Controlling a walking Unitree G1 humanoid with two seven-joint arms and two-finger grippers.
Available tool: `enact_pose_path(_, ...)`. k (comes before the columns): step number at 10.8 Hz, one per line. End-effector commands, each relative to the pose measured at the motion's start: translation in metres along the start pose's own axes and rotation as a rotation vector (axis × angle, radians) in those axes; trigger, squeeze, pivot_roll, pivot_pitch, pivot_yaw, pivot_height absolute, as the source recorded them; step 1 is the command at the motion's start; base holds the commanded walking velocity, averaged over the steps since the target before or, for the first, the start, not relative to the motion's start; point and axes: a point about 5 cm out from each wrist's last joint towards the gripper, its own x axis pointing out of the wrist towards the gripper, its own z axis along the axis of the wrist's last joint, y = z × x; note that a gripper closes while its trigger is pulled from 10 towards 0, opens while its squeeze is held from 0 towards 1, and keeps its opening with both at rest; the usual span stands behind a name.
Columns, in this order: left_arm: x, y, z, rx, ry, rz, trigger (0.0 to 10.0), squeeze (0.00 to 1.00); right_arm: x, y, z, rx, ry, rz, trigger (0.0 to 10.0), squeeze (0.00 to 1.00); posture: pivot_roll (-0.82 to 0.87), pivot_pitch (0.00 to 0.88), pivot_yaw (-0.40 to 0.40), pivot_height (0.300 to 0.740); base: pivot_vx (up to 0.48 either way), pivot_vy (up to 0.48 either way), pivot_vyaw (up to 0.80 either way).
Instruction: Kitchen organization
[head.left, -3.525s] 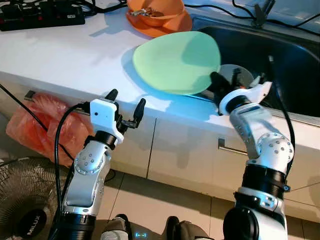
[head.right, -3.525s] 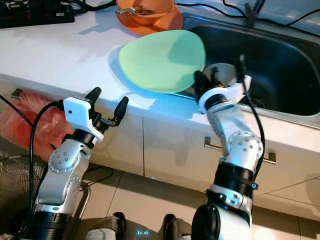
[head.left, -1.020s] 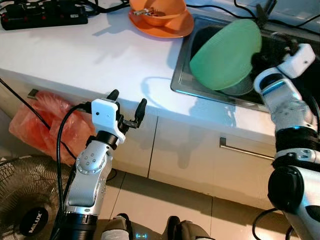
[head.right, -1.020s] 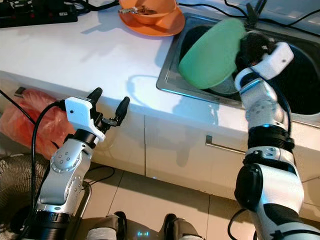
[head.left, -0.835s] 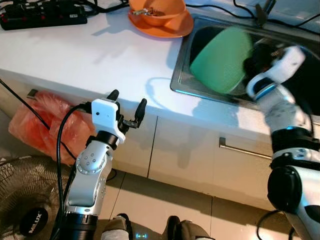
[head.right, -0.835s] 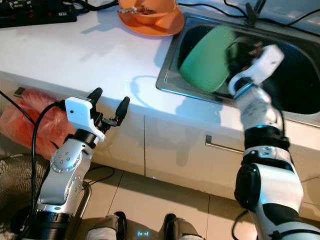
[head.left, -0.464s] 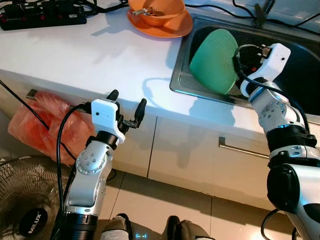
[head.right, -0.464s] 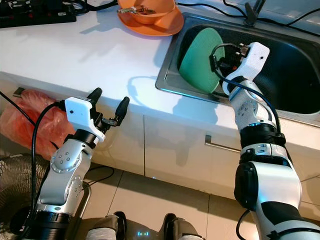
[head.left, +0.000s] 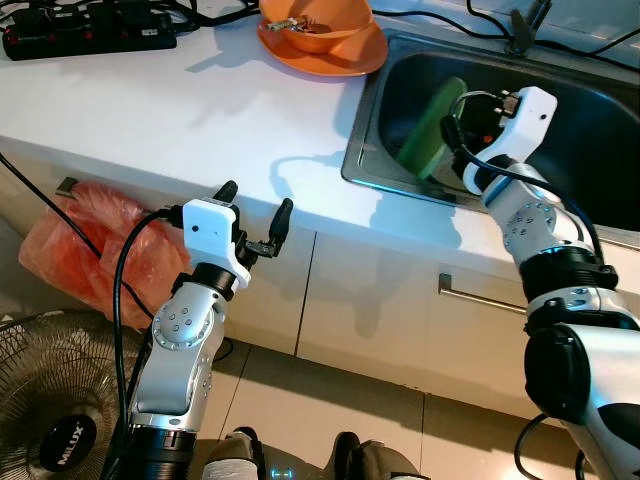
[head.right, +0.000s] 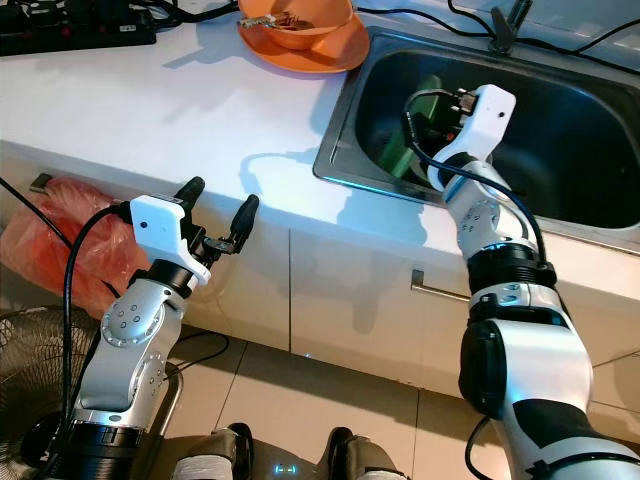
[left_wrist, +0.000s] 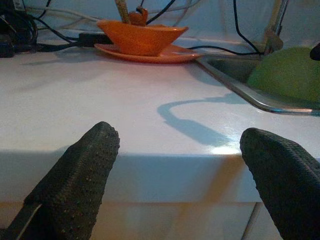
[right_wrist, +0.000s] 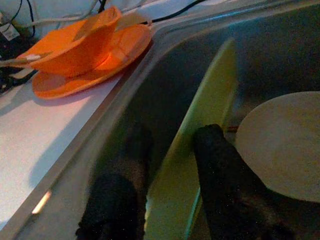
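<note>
Right pincer (right_wrist: 165, 200) reached down inside the stainless steel sink (head.left: 600, 130), clamped on the round light-green plate (head.left: 432, 128), one black finger on each face. Plate stood nearly on edge against the sink's left wall, beside a pale round disc (right_wrist: 282, 145) on the basin floor. Left pincer (head.left: 253, 210) hovered in front of the white desk (head.left: 170, 110) edge, fingers spread apart, gripping nothing. Orange bowl (head.left: 315, 17) sat on an orange saucer (head.left: 330, 55) at the desk's far side, near the sink; black power strip (head.left: 85, 30) further left.
</note>
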Motion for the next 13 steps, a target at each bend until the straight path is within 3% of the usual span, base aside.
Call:
enact_pose_path(1,-0.002,-0.002,-0.003,-0.001,0.020,0.000,10.0,0.00,-0.001,-0.001,-0.005,-0.002,0.016,0.005,10.0,0.89,0.15,0.203,-0.097,0.740,0.000,0.000,0.00)
enact_pose_path(2,-0.003,-0.001,-0.003,0.000,0.021,0.002,10.0,0.00,-0.001,0.000,-0.006,-0.003,0.018,0.011,10.0,0.00,0.15,0.203,-0.097,0.740,0.000,0.000,0.00)
enact_pose_path(5,-0.003,-0.002,-0.003,0.002,0.025,0.001,10.0,0.00,-0.002,-0.003,0.001,-0.024,-0.003,-0.011,10.0,0.00,0.15,0.204,-0.096,0.740,0.000,0.000,0.00)
enact_pose_path(7,-0.003,-0.001,-0.003,0.004,0.029,-0.001,10.0,0.00,-0.004,-0.003,0.011,-0.112,-0.030,-0.035,10.0,0.00,0.15,0.201,-0.095,0.740,0.000,0.000,0.00)
enact_pose_path(8,-0.002,-0.002,-0.004,0.003,0.029,-0.004,10.0,0.00,-0.007,-0.003,0.026,-0.215,-0.082,-0.061,10.0,0.00,0.15,0.197,-0.094,0.740,0.000,0.000,0.00)
enact_pose_path(10,-0.001,-0.004,-0.004,-0.002,0.028,-0.010,10.0,0.00,-0.009,0.002,0.043,-0.261,-0.134,-0.050,10.0,0.00,0.14,0.193,-0.093,0.740,0.000,0.000,0.00)
enact_pose_path(11,-0.001,-0.005,-0.004,-0.003,0.028,-0.012,10.0,0.00,-0.010,0.003,0.045,-0.277,-0.140,-0.051,10.0,0.00,0.14,0.191,-0.092,0.740,0.000,0.000,0.00)
enact_pose_path(13,0.000,-0.005,-0.004,-0.003,0.027,-0.014,10.0,0.00,-0.013,0.005,0.037,-0.219,-0.148,-0.047,10.0,0.00,0.14,0.189,-0.091,0.740,0.000,0.000,0.00)
